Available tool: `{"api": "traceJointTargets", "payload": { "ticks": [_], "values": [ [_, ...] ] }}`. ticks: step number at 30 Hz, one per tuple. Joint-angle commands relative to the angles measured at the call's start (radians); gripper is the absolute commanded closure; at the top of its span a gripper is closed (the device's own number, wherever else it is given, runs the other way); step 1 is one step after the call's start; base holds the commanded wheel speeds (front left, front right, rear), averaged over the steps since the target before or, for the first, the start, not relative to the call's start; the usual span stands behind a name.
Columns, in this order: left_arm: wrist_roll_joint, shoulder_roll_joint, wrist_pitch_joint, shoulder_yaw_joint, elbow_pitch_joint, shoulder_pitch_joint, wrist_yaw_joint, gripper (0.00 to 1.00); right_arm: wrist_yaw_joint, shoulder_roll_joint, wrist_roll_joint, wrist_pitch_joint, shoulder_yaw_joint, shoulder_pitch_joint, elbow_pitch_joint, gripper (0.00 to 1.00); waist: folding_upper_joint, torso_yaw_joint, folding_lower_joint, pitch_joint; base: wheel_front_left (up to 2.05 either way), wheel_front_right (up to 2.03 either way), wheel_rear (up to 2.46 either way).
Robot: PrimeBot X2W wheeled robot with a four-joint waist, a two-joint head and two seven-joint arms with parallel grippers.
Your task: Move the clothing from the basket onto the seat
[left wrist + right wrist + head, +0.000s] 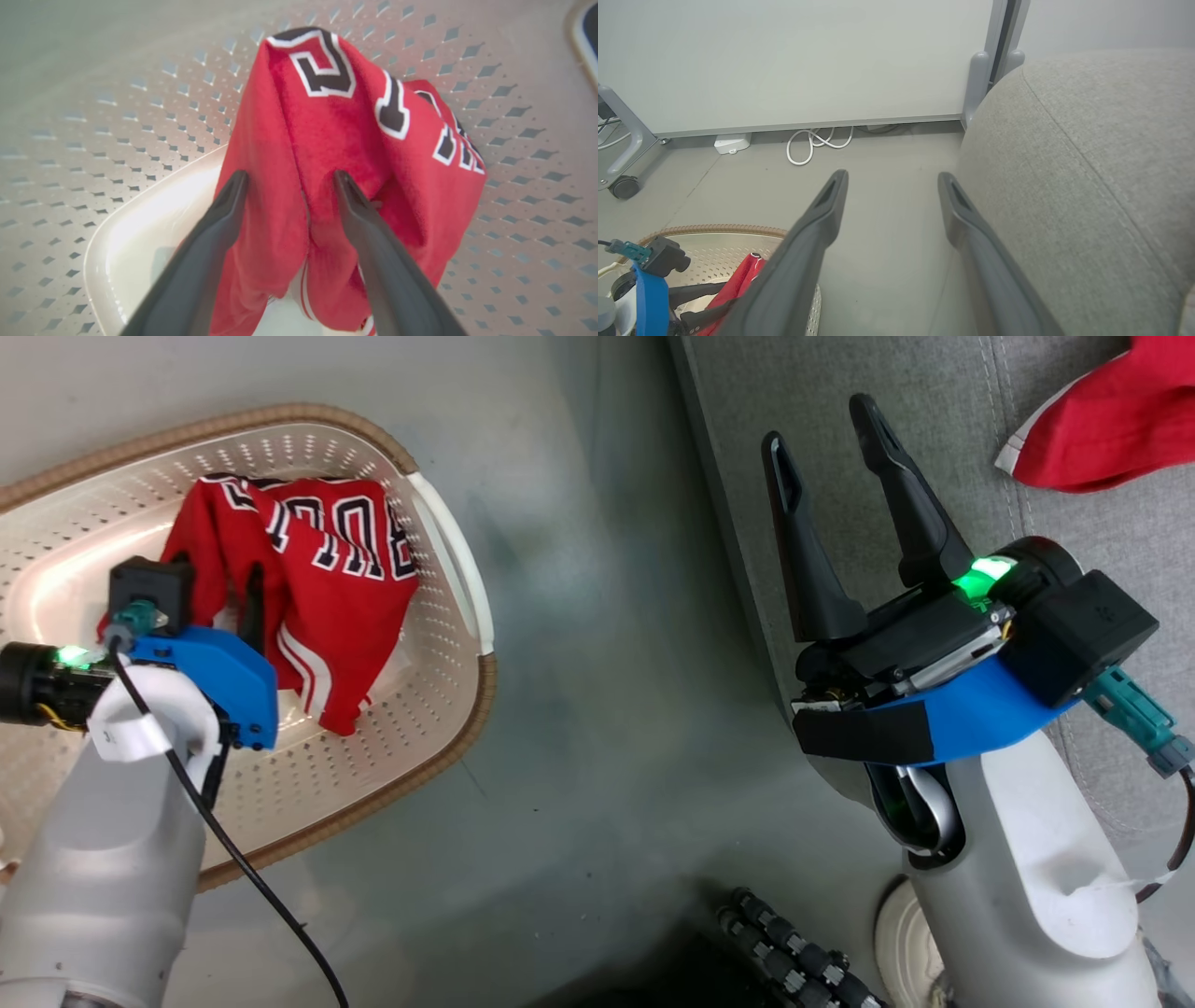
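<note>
Step in hand: picking the second garment. One piece is already over, one to go.

Left gripper (pixel 289 176): fingers spread wide, pointing down into the basket (pixel 117 116). A raised fold of the red jersey (pixel 327 130) stands between them, and the cloth looks to brush their inner faces. No pinch yet, so nothing is held. Beyond the fingertips the jersey rises in a bunched peak with the numbers showing, and the basket's perforated wall is behind it.

Next move, as I judge it: close on that fold, lift clear of the rim, then carry across the bare floor to the seat (pixel 952 392). The cloth is loose and may slip or trail.

Right gripper (pixel 820 422): also wide apart and empty, hanging at the seat's near edge, well away from the basket. To the right of its fingers, on the cushion, lies the red piece with white trim (pixel 1111 420).
</note>
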Motion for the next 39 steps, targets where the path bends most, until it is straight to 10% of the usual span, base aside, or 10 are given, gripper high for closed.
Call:
{"api": "traceJointTargets", "payload": {
  "ticks": [1,9,10,11,39],
  "values": [
    [-0.008,0.013,0.007,0.009,0.015,-0.027,0.017,0.0,0.0,0.002,0.005,-0.007,0.006,-0.022,-0.001,0.0,0.0,-0.016,-0.0001,0.016,0.0,0.0,0.0],
    [-0.019,0.009,0.041,0.016,0.077,-0.055,0.067,0.02,0.0,0.002,0.02,-0.013,0.017,-0.02,0.011,0.0,0.0,-0.025,-0.0001,0.031,0.0,0.0,0.0],
    [-0.02,0.006,0.039,0.014,0.081,-0.056,0.068,0.76,0.0,0.002,0.022,-0.013,0.017,-0.02,0.013,0.0,0.0,-0.025,-0.0001,0.031,0.0,0.0,0.0],
    [-0.022,0.004,0.036,0.012,0.083,-0.059,0.066,1.0,0.0,0.002,0.021,-0.013,0.018,-0.022,0.015,0.0,0.0,-0.024,-0.0001,0.03,0.0,0.0,0.0],
    [-0.072,-0.116,-0.051,-0.029,0.187,-0.007,0.026,1.0,0.0,0.002,-0.071,-0.003,-0.021,0.006,0.102,0.0,0.0,0.068,-0.0001,-0.166,0.0,0.0,0.0]
  ]
}}
